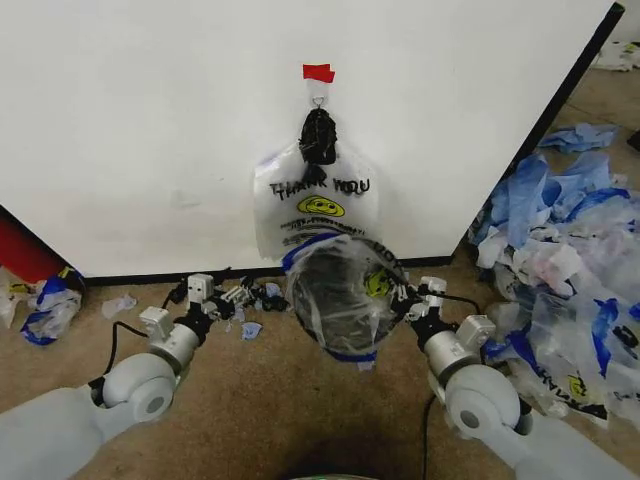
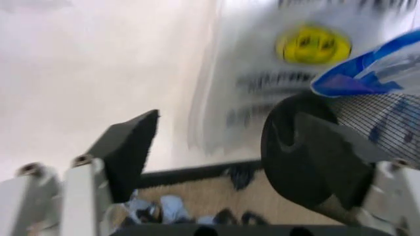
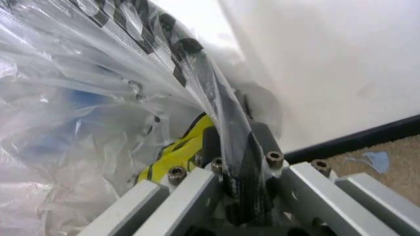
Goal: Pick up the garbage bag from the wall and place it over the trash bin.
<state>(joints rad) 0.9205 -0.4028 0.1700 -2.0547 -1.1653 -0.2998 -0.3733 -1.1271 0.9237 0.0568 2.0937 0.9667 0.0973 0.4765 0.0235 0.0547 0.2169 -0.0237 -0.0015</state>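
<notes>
From the head: garbage bag (image 1: 318, 200) hanging on the hook of the wall (image 1: 150, 120) under red tape (image 1: 318, 72); trash bin (image 1: 343, 295) below, already wearing a bag; left gripper (image 1: 203, 292) just beside the bin, right gripper (image 1: 428, 291) at its rim.

From the left wrist: fingers (image 2: 135, 147) spread wide, empty, facing the hanging bag.

From the right wrist: pinching bin rim and plastic film (image 3: 98, 128).

Likely step: working the plastic over the bin rim; next, a left grasp of the rim.

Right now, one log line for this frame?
bag: hanging on wall hook | bin: on floor below, plastic already over it | left gripper: open, beside bin | right gripper: shut on bin rim and plastic
</notes>
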